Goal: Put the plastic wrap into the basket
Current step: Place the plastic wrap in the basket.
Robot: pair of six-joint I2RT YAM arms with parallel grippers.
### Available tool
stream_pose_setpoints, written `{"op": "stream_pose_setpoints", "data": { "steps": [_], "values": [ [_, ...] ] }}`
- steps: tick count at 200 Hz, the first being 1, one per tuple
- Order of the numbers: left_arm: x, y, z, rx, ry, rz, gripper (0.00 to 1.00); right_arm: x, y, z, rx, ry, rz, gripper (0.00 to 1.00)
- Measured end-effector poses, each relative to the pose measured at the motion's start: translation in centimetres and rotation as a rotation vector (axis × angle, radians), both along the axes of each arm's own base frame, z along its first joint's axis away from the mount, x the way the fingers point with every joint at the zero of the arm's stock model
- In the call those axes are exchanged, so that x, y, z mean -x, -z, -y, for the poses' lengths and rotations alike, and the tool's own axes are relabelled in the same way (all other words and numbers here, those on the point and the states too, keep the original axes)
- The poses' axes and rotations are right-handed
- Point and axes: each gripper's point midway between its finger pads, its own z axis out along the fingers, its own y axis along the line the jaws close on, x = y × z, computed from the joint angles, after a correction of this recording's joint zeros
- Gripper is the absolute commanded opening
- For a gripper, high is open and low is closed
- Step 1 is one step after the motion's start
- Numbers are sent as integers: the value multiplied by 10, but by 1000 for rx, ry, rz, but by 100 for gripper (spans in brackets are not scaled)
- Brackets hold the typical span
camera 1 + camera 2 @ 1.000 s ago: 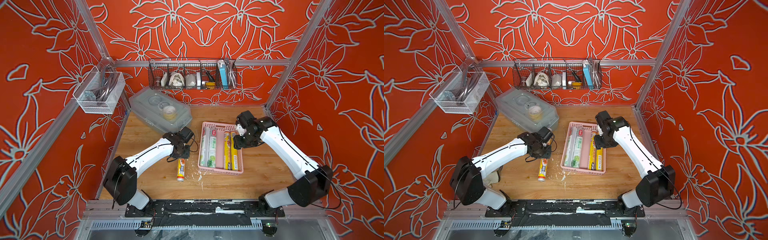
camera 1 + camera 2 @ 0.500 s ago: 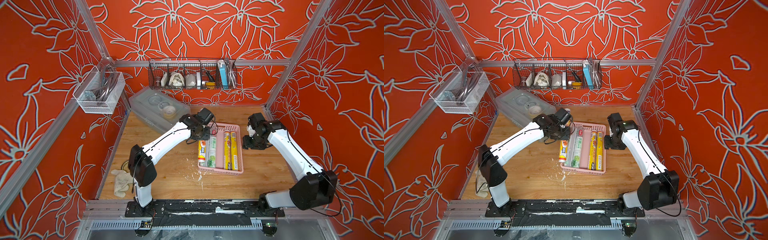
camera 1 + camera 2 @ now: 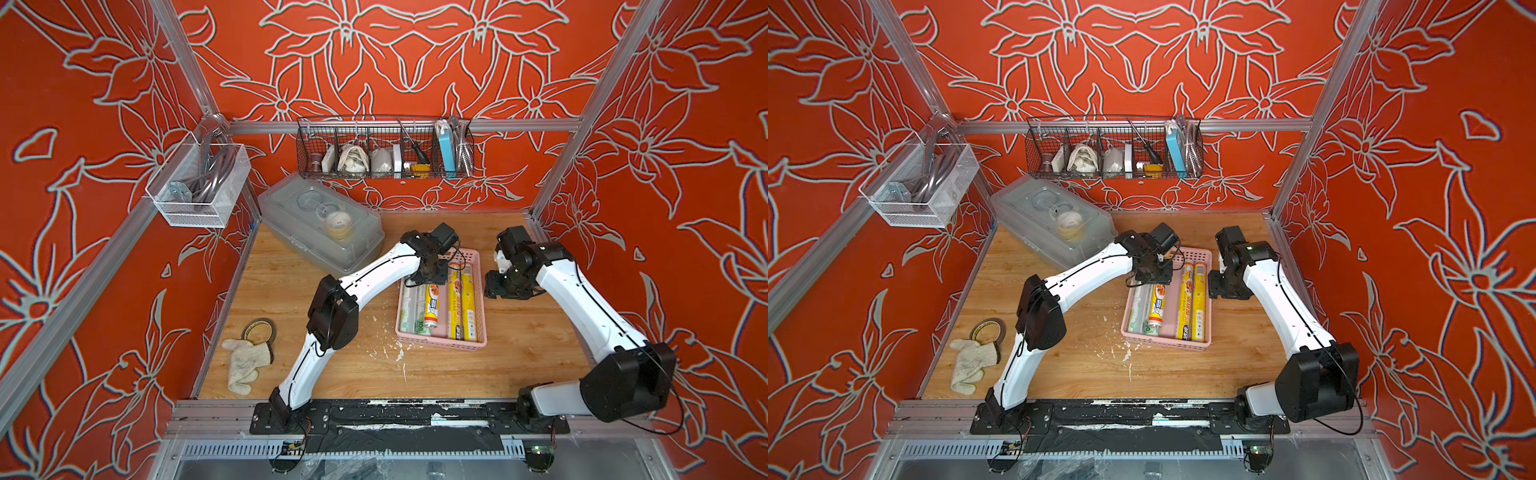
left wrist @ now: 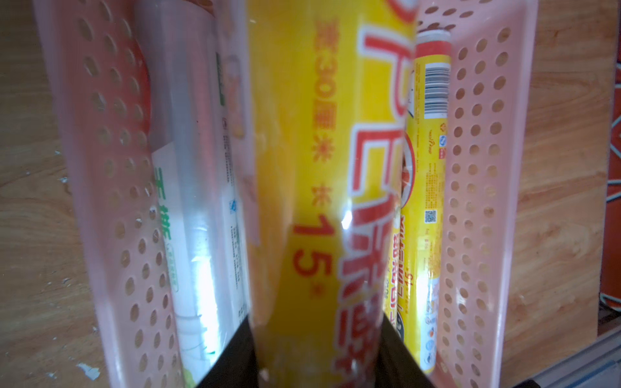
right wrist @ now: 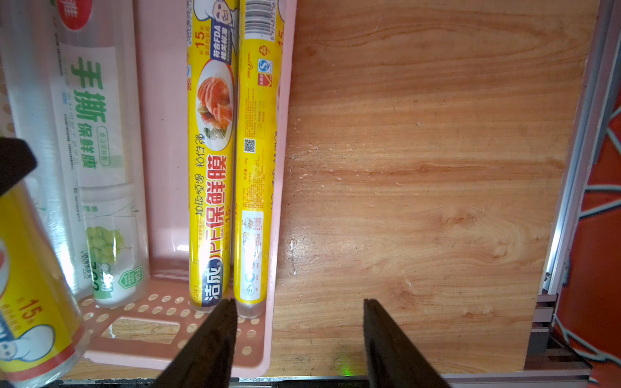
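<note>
The left gripper (image 3: 431, 277) pinched one slim yellow plastic-wrap roll (image 4: 319, 168) near its far end, above the left half of the shallow pink perforated plastic basket (image 3: 440, 343). The roll's long axis ran along the basket's length, with the free end toward the robot base. Its label read "PE", "30" and "15". Two matching yellow rolls (image 5: 210, 201) lay parallel against the right wall, one marked "洁成" and "FDA". The white-and-green rolls (image 5: 97, 151) lay at the left. The left arm reached forward with its wrist turned down. The right gripper (image 5: 299, 302) stood spread and empty over the wooden tabletop (image 5: 420, 168), just beside the basket.
</note>
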Motion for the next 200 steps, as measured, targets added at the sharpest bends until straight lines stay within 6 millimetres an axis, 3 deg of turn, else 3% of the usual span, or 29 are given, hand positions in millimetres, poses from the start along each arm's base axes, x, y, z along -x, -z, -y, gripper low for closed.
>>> {"op": "stream_pose_setpoints", "data": {
  "steps": [58, 104, 153, 200],
  "values": [
    [-1, 20, 10, 3, 2, -38, 30, 1, 1, 1, 2, 0, -2, 60],
    [12, 44, 23, -13, 28, -81, 31, 0, -2, 1, -1, 3, 16, 60],
    [21, 60, 35, -21, 37, -96, 39, 1, -6, 3, -3, 8, 30, 60],
    [19, 61, 38, -5, 12, -98, 46, 2, -7, 3, -5, 7, 37, 60]
  ]
}}
